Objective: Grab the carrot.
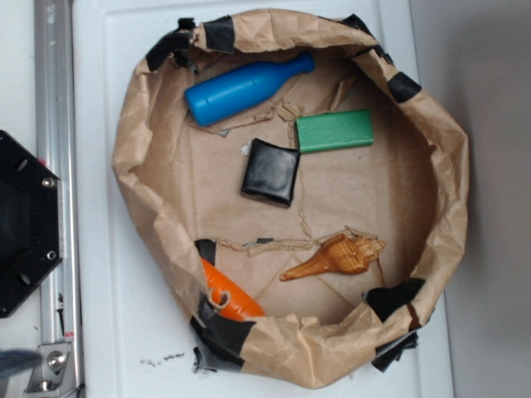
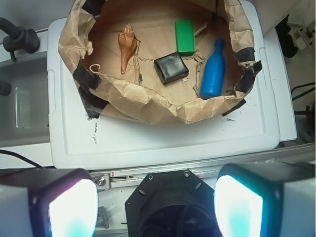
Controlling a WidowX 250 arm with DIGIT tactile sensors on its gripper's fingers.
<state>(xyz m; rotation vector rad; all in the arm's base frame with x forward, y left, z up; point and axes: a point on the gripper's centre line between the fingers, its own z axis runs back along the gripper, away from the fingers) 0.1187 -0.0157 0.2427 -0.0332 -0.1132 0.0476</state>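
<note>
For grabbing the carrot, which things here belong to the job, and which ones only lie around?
Belongs to the job: carrot, half hidden under the paper wall; gripper, open.

Only lying around: blue bottle, green block, black pouch, seashell.

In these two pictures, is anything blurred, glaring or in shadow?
Wrist view: the two pincer fingers are out of focus and glow white-cyan with glare, standing wide apart; the crumpled brown paper ring is sharp. Exterior view: soft overall; the small orange plastic carrot lies half hidden under the paper wall.
</note>
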